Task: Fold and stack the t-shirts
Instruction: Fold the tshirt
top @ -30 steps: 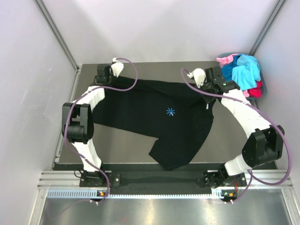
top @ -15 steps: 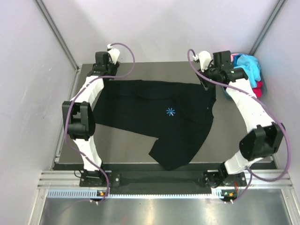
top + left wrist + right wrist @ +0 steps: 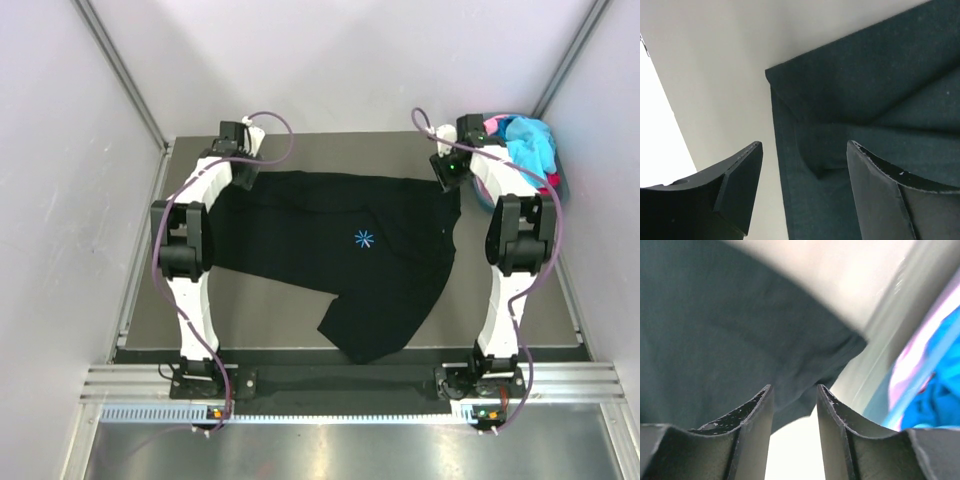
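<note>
Looking down from the overhead camera, the black t-shirt (image 3: pixel 340 250) lies flat across the far half of the table (image 3: pixel 500 310). Its long axis runs from the table's left side to its right, and one flap trails toward the table's near edge. The left gripper (image 3: pixel 238 168) sits at the shirt's corner nearest the table's far left, and the right gripper (image 3: pixel 450 170) at the corner nearest the table's far right. Each arm therefore has its own end of the far hem directly below it. A heap of coloured clothes (image 3: pixel 525 145) occupies the table's far right corner, just beside the right arm. This view cannot settle how the jaws stand. The left wrist camera does: the left gripper (image 3: pixel 804 145) is spread wide and holds nothing. A doubled-over corner of the shirt (image 3: pixel 865 115) lies between and beyond the fingertips, with bare table on the side away from it. The right wrist camera shows the right gripper (image 3: pixel 793 390) parted by a narrower gap. The shirt's rounded edge (image 3: pixel 740 330) lies past the tips, unpinched as far as I can judge. The bright heap (image 3: pixel 935 390) shows at the side. Any fold, I judge, would start from these two far corners.
</note>
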Controlling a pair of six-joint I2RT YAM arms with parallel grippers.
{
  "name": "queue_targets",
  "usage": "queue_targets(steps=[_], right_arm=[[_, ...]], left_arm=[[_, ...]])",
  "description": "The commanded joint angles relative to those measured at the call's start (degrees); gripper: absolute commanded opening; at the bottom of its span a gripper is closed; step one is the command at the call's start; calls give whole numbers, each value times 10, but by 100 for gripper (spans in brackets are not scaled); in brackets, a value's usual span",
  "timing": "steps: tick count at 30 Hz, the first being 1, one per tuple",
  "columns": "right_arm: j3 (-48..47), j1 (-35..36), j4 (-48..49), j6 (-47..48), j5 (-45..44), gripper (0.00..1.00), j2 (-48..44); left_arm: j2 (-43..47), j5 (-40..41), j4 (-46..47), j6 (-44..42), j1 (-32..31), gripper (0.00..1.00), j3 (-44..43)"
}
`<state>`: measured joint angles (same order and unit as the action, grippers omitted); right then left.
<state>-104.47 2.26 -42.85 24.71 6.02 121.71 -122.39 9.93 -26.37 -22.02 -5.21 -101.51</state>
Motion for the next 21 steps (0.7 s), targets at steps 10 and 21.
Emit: queue_targets(steps=[10, 21], right_arm=[[-103, 11, -29, -1, 49, 43, 58], [-118, 11, -54, 20, 32, 44, 76]], left_arm=[[-81, -47, -97, 53, 48, 67, -134], [-116, -142, -116, 66, 48, 54, -156]])
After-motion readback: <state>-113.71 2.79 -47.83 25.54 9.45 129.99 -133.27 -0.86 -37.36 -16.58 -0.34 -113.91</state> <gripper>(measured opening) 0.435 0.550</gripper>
